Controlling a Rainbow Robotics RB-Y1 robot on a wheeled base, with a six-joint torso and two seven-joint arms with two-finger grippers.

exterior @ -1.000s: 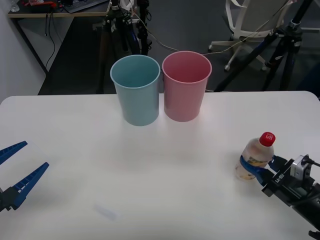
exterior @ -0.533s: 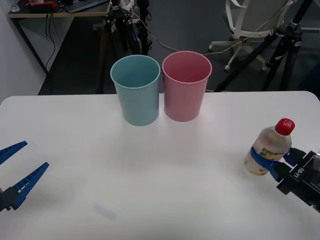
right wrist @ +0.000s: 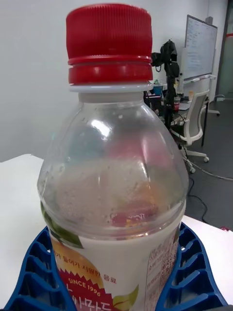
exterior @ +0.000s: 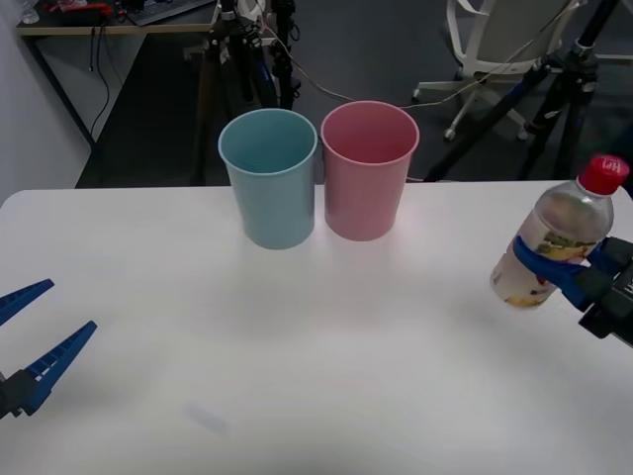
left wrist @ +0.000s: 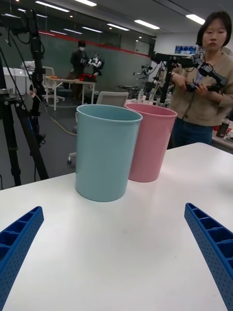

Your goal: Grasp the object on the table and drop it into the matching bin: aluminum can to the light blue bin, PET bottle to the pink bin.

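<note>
The left tool [exterior: 30,341] hung well above the desk's [exterior: 326,376] near left corner, its two blue ribbed fingers [left wrist: 211,245] spread wide apart and holding nothing. From its own wrist camera those fingers framed bare white desk [left wrist: 121,243], with the two bins standing beyond them.

Toward the far edge of the desk, a little left of its middle, stood the light blue bin [exterior: 269,178], upright and open-mouthed. The pink bin [exterior: 368,168] stood just beside it on the right, the two rims nearly touching; in the left wrist view the light blue bin [left wrist: 106,151] partly overlapped the pink bin [left wrist: 150,141].

At the desk's right edge the right tool [exterior: 554,265] was clenched on the PET bottle [exterior: 554,242], blue fingers wrapped around the labelled lower body. The bottle was lifted clear of the desk and leaned slightly, its red cap [exterior: 603,174] tipped toward the right. In the right wrist view the bottle [right wrist: 114,194] sat between the blue ribbed fingers [right wrist: 194,272], its red cap [right wrist: 109,43] uppermost and pale contents showing above the yellow-orange label [right wrist: 97,284].
</note>
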